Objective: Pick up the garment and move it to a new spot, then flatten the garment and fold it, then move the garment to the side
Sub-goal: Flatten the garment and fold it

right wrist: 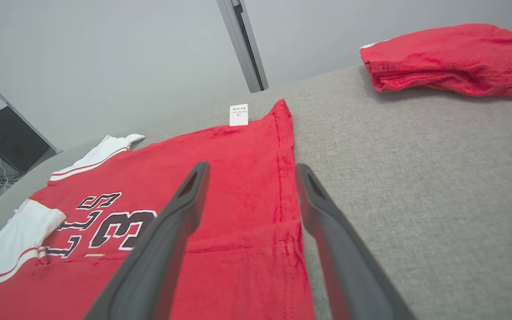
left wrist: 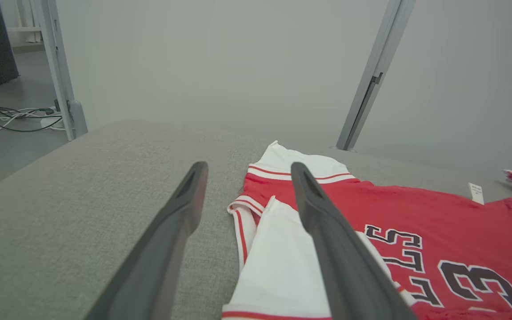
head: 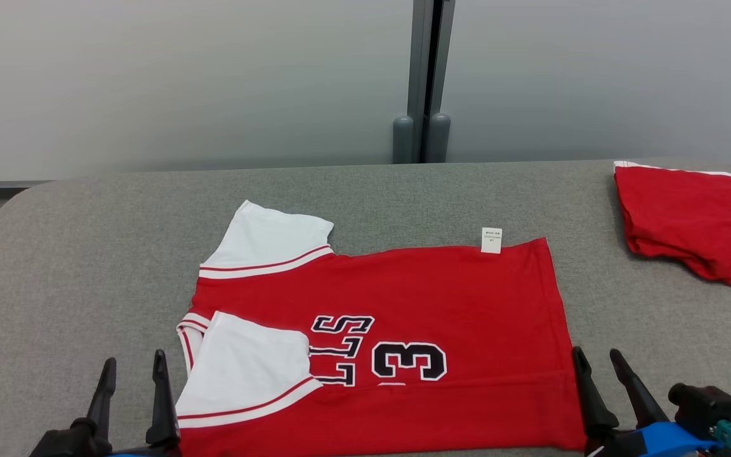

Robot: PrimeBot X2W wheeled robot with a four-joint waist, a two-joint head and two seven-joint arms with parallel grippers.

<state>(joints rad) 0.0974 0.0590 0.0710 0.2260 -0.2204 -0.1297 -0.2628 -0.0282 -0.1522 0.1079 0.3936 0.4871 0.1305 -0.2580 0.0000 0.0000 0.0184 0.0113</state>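
— Where do your jaws stand?
— Nearest you, the left jaws are apart and empty, their fingers (head: 161,393) just beside the near white sleeve (head: 245,368) of the jersey (head: 416,292). Your right jaws are apart and empty too, fingers (head: 586,387) at the jersey's near right corner.
— And the jersey itself?
— It lies flat mid-worktop (head: 73,266), that sleeve folded onto the red front, a label (head: 491,240) at the far edge. Farther right, well apart, you have another red garment (head: 689,222), folded.
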